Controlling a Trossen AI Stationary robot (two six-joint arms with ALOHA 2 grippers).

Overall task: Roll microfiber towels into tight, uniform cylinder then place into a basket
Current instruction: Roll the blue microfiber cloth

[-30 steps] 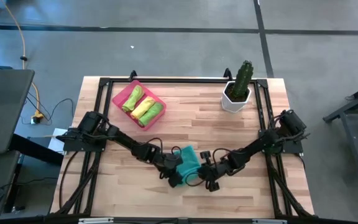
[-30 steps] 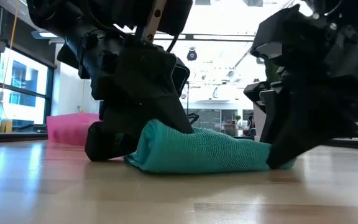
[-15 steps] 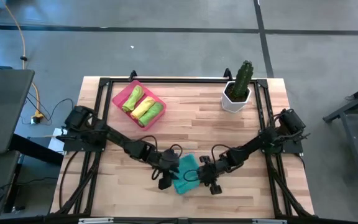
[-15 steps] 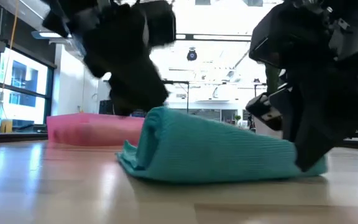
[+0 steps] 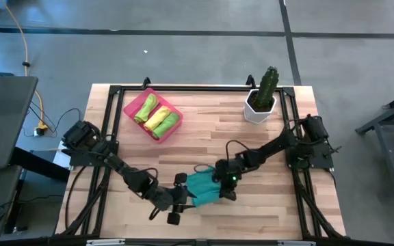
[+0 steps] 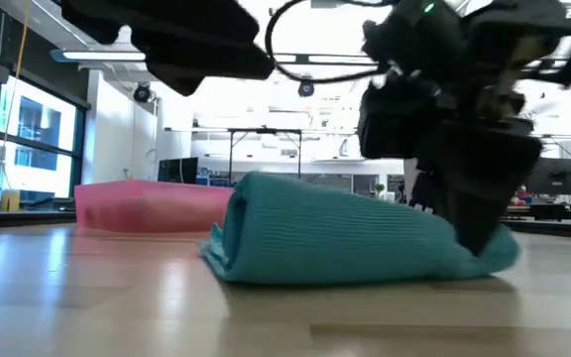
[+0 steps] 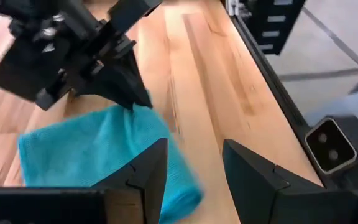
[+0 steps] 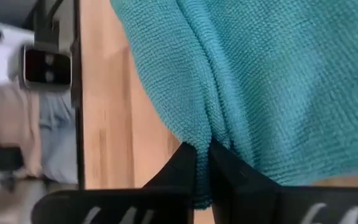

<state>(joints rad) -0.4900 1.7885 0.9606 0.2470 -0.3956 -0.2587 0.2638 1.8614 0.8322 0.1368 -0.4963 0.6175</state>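
My left gripper (image 5: pixel 174 208) hangs at the table's (image 5: pixel 252 157) near edge, fingers (image 7: pixel 143 180) apart and empty, just left of the teal towel (image 5: pixel 202 188). My right wrist view shows my right gripper (image 8: pixel 202 163) pinched onto that towel's fold. My right arm reaches in low from the right. Farther left, the pink basket (image 5: pixel 132 104) holds what look like three rolled towels (image 5: pixel 156 117).

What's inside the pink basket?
The pink basket holds three rolled towels side by side: a lime green towel, a yellow towel and another green towel. The basket floor beneath them is hidden.
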